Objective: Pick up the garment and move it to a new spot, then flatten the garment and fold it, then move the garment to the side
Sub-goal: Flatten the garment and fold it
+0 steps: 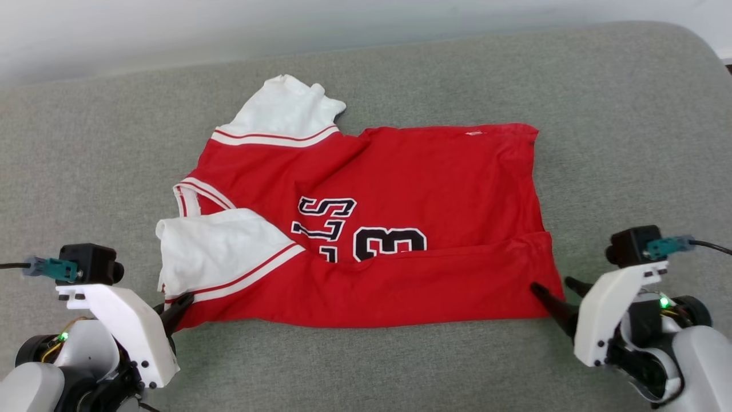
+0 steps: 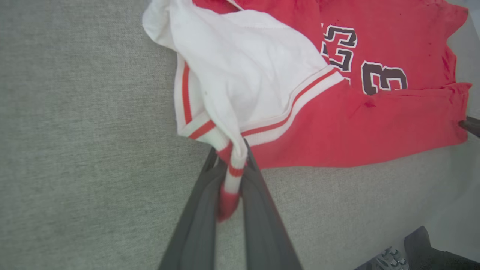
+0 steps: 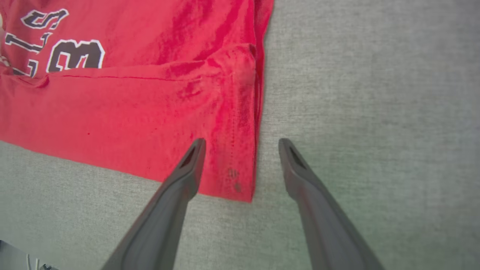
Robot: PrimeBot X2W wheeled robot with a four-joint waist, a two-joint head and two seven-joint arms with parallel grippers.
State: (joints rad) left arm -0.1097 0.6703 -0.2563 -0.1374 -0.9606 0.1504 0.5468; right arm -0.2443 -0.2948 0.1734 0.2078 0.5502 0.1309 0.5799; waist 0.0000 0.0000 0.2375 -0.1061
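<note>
The garment (image 1: 400, 229) is a red jersey with white sleeves, lying spread across a grey cushioned surface, its near strip folded up over the black lettering. My left gripper (image 1: 182, 303) is shut on the garment's near left corner; in the left wrist view a pinch of striped trim (image 2: 231, 165) is squeezed between the two dark fingers (image 2: 198, 217). My right gripper (image 1: 555, 286) stands open at the near right corner of the hem (image 3: 240, 180). In the right wrist view one finger (image 3: 187, 168) lies over the red cloth and the other (image 3: 296, 168) over bare surface.
The grey fabric surface (image 1: 366, 366) extends all round the garment, with free room in front and to both sides. A pale wall (image 1: 229, 28) runs along the far edge. The right gripper's fingertip (image 2: 471, 125) shows at the left wrist view's right edge.
</note>
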